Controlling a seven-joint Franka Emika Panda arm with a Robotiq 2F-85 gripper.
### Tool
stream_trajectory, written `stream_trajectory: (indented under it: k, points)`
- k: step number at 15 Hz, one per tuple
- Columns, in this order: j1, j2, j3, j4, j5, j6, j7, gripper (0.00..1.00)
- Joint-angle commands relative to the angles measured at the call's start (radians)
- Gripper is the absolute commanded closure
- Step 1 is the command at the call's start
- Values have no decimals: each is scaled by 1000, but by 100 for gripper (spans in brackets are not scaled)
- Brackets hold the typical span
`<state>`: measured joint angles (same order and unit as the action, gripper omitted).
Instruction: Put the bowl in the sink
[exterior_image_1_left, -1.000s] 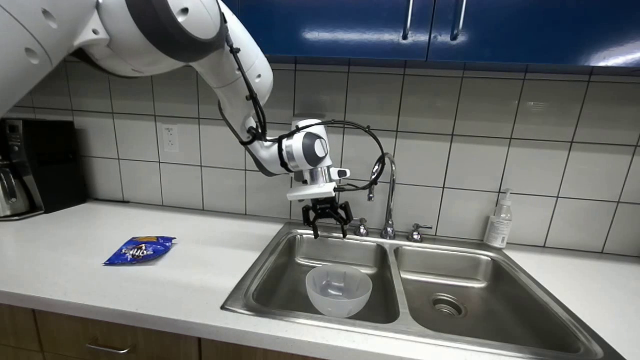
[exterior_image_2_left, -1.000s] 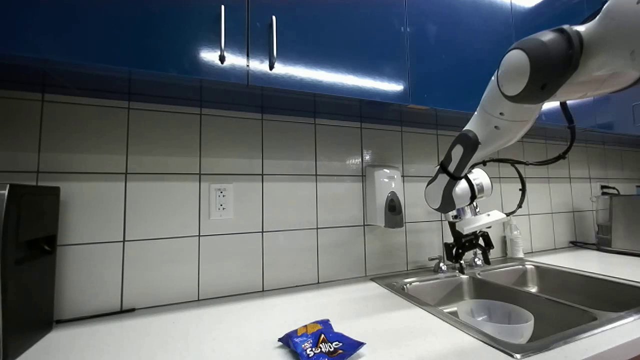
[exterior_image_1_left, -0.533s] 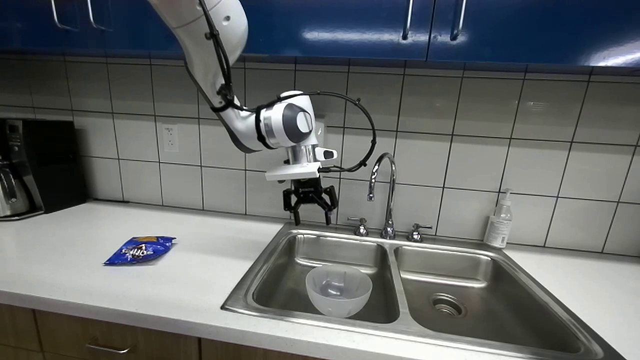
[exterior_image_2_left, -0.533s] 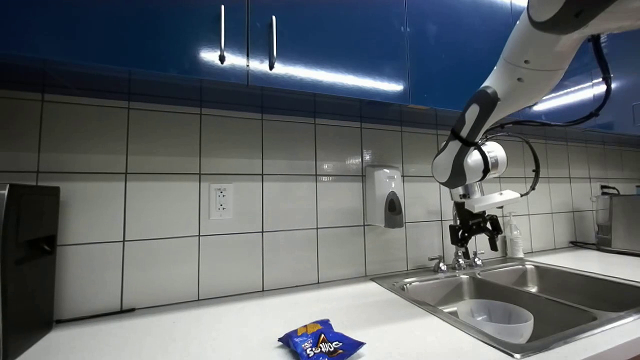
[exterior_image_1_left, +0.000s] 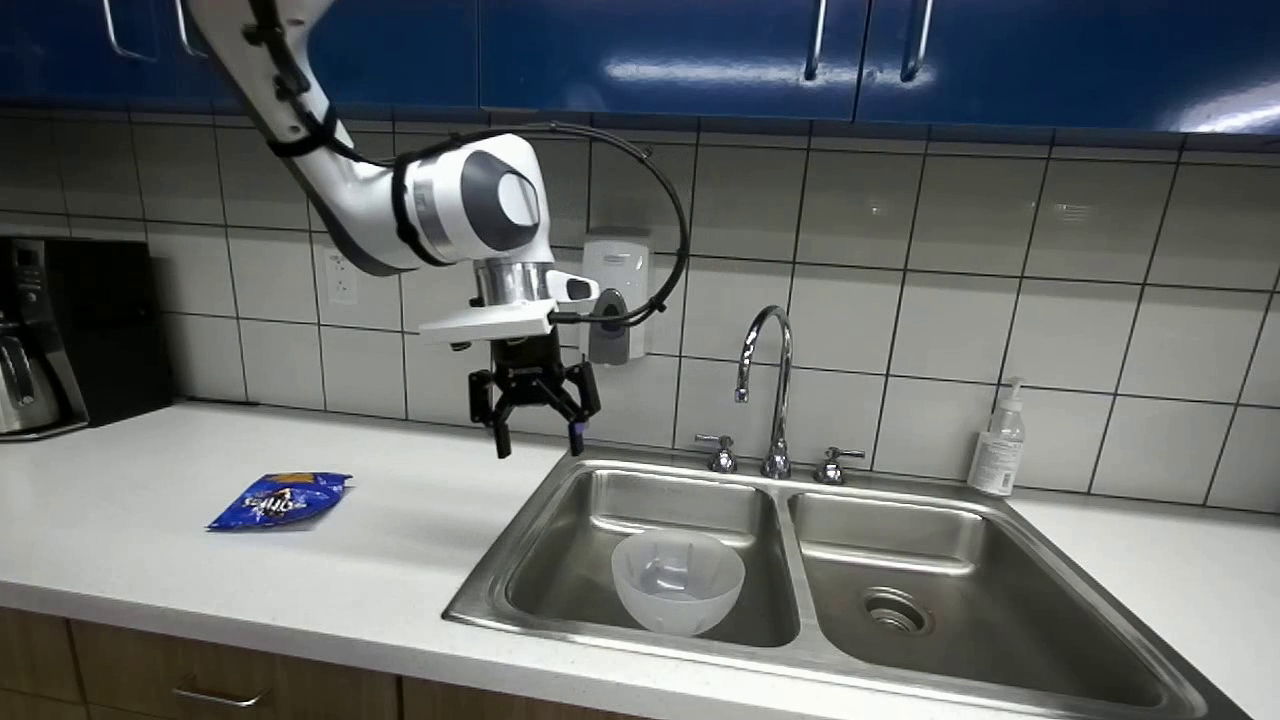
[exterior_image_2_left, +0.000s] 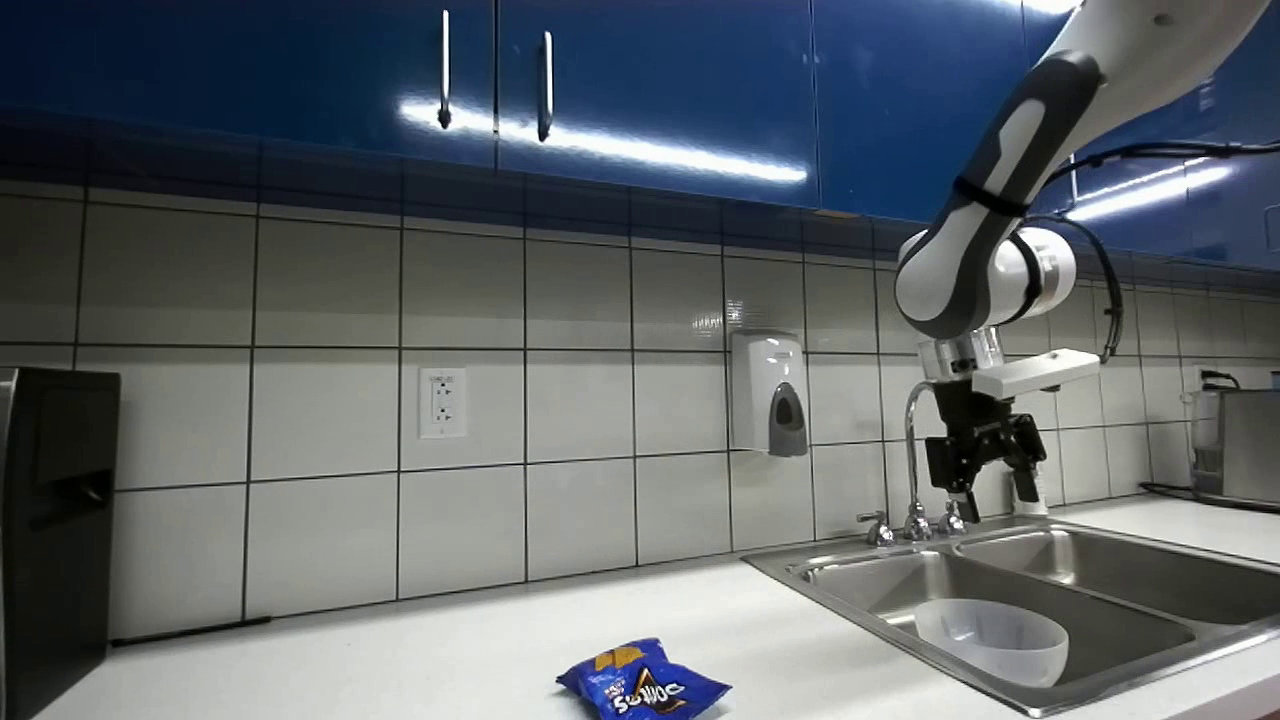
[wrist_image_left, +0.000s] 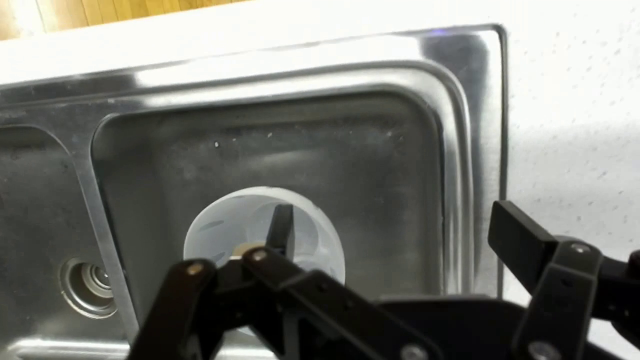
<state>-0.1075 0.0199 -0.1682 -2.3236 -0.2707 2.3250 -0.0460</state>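
The whitish translucent bowl (exterior_image_1_left: 678, 582) sits upright in the left basin of the stainless steel sink (exterior_image_1_left: 803, 580). The bowl also shows in an exterior view (exterior_image_2_left: 992, 642), in the sink's near basin (exterior_image_2_left: 1120, 600). In the wrist view the bowl (wrist_image_left: 220, 225) stands on the basin floor (wrist_image_left: 320, 160), partly hidden behind a finger. My gripper (exterior_image_1_left: 540, 445) is open and empty, well above the sink and apart from the bowl. It also shows open in an exterior view (exterior_image_2_left: 997, 497). In the wrist view the two fingers (wrist_image_left: 392, 220) are spread wide with nothing between them.
A blue packet (exterior_image_1_left: 280, 500) lies on the white counter left of the sink. The chrome faucet (exterior_image_1_left: 782, 390) and handles stand at the sink's back edge. A soap bottle (exterior_image_1_left: 998, 445) stands behind the right basin. A wall dispenser (exterior_image_1_left: 615, 300) and blue cabinets (exterior_image_1_left: 670, 50) are behind and above.
My open gripper has moved away from the faucet: left in an exterior view and right in an exterior view, and somewhat closer to the cameras. The bowl and the packet have not moved.
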Motion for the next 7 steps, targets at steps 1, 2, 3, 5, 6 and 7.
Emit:
stream_trajectory:
  k: [1, 2, 3, 5, 6, 7]
  points:
    - [14, -236, 43, -225, -52, -16, 64, 0]
    - [16, -290, 60, -270, -58, -30, 77, 0]
    - [0, -145, 46, -154, -23, -7, 30, 0]
    - [0, -187, 55, -191, -24, -7, 34, 0]
    - [1, -183, 55, -187, -24, -6, 34, 0]
    - [0, -170, 52, -179, -24, -5, 34, 0]
